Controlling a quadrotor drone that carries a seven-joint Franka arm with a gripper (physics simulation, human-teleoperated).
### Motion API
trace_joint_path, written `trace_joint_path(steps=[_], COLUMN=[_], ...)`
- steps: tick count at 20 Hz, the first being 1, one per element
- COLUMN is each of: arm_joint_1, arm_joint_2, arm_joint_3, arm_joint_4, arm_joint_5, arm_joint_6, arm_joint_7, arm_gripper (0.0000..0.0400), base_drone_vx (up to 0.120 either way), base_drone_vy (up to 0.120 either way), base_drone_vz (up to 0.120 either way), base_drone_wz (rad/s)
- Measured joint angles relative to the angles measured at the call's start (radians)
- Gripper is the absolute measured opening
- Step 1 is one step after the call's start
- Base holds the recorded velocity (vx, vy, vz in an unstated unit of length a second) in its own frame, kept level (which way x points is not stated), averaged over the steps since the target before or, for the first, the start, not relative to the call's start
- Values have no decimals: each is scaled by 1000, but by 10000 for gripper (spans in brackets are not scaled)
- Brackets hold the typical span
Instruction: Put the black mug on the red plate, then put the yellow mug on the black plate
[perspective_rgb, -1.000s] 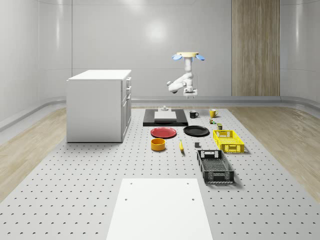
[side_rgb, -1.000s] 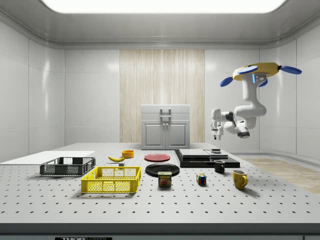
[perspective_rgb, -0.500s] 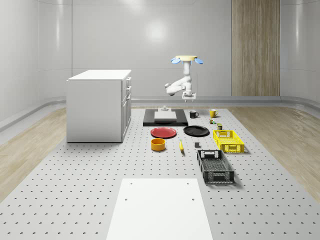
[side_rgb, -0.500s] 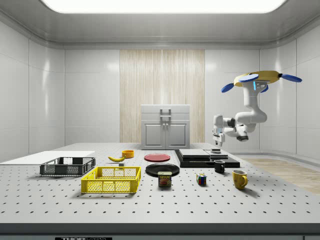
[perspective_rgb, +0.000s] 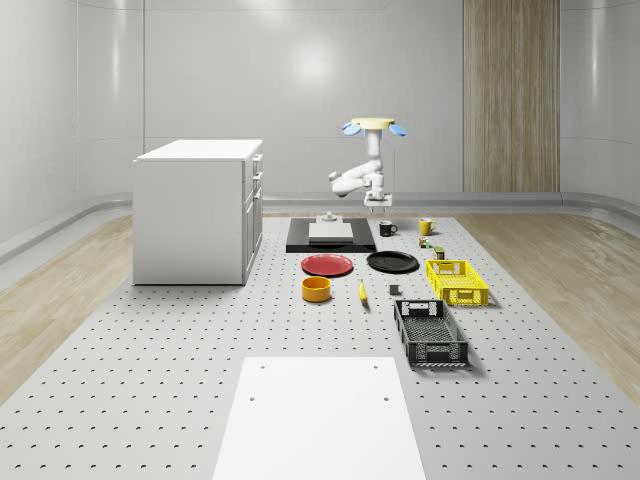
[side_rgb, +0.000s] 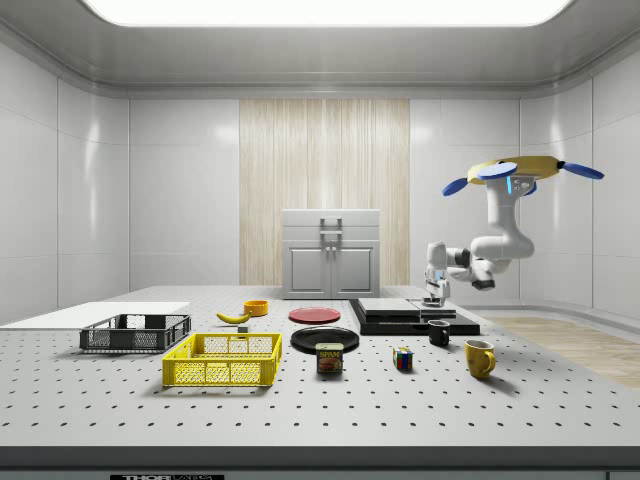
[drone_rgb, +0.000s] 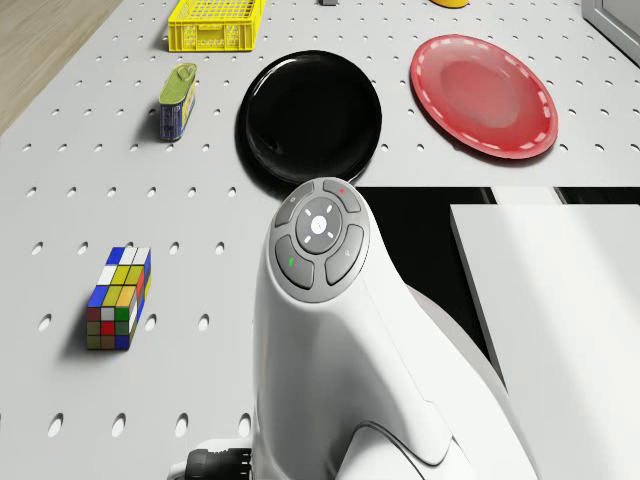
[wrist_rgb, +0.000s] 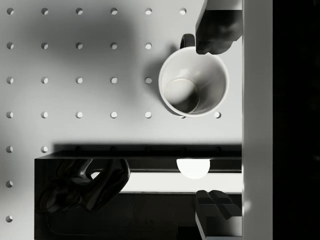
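Farthest to the whole-scene view's left of the black mug (perspective_rgb: 387, 229) lies the red plate (perspective_rgb: 328, 265), flat on the desk (perspective_rgb: 150, 350), nearer that camera than the mug and well apart from it. Next comes the black slab (perspective_rgb: 300, 240), just beside the black mug on the same side.

My drone (perspective_rgb: 373, 125) hovers high over the far end of the desk. In the side view it hangs to that view's right of the black mug, with my arm reaching back across and down. My claw (side_rgb: 435, 298) points straight down and hangs just above the black mug, clear of it. My fingers (wrist_rgb: 215, 30) stand wide apart and hold nothing. In the wrist view I look down into the mug's pale inside, and one fingertip overlaps its rim by the handle.

The black mug stands upright on the desk. The black plate (perspective_rgb: 392, 262) lies nearer the whole-scene camera than the black mug, close to it. The yellow mug (perspective_rgb: 425, 226) stands upright on the desk to the whole-scene view's right of the black mug, near it but not touching.
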Motion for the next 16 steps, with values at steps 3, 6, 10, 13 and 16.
trace_joint_path(steps=[3,6,10,13,16], arm_joint_1=[-6,-11,-17,-35,-45], arm_joint_2=[-15,-30,-49,-60,-74], arm_joint_3=[5,10,15,19,11], arm_joint_4=[1,2,3,4,6], arm_joint_5=[8,16,25,31,27], arm_joint_6=[13,27,44,54,71], arm_joint_7=[5,10,16,33,43], arm_gripper=[400,400,400,400,400], base_drone_vx=[40,0,0,0,0], base_drone_vy=[0,0,0,0,0], base_drone_vz=[-120,-120,0,0,0], base_drone_wz=[0,0,0,0,0])
